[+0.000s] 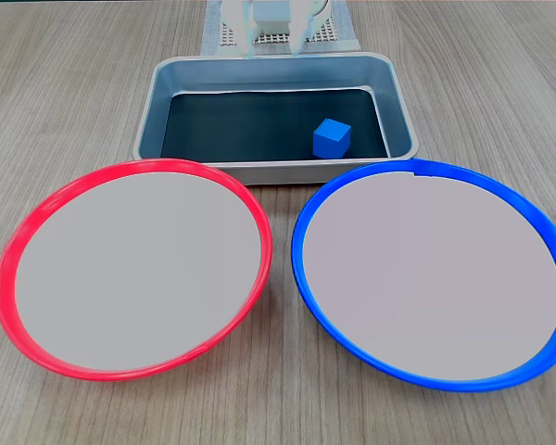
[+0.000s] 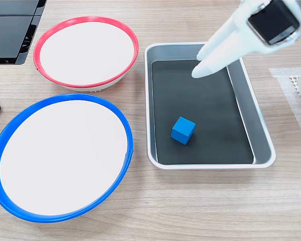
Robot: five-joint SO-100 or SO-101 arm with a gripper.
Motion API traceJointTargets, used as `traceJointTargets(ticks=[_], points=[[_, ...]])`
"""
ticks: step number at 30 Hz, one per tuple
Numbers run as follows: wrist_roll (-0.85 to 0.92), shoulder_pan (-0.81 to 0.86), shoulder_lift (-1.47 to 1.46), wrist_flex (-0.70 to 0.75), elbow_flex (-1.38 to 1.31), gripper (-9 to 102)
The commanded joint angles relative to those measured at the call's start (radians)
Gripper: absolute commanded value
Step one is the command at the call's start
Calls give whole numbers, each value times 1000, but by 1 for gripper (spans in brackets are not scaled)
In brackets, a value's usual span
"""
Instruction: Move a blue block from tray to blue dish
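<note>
On the pale wood-grain table (image 1: pixel 500 74), a rectangular grey metal tray (image 1: pixel 403 111) with rounded corners, raised walls and a dark bottom was seen in both fixed views (image 2: pixel 261 135). Inside it, a small bright-blue cube (image 1: pixel 332 138) was found resting on the dark floor, toward the tray end nearest the blue-rimmed dish, clear of the walls and untouched (image 2: pixel 183 130).

Just beside the tray, two large round shallow dishes with pale grey centres were placed next to each other without touching: one with a bright blue rim (image 1: pixel 301 260) and one with a red rim (image 1: pixel 14 241). Both were also shown in the other fixed view, blue-rimmed dish (image 2: pixel 125 125) and red-rimmed dish (image 2: pixel 135 50); each dish held nothing.

The white two-finger gripper (image 2: pixel 201 66) was seen hanging over the far end of the tray, its tapering fingers (image 2: pixel 226 40) pointed down toward the dark bottom and well apart from the cube. The fingers appeared apart with a clear gap visible between them, and nothing was held. A dark flat object (image 2: pixel 12 30) lay at one corner, and a white perforated mat (image 1: pixel 227 37) was seen behind the tray.
</note>
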State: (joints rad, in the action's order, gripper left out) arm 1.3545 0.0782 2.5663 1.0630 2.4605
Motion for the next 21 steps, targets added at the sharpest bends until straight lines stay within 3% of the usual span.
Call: traceJointTargets(ticks=[1, 9, 21], points=[[123, -38, -230, 6, -206, 29], [299, -74, -497, -249, -160, 34], [488, -98, -723, -310, -164, 35]])
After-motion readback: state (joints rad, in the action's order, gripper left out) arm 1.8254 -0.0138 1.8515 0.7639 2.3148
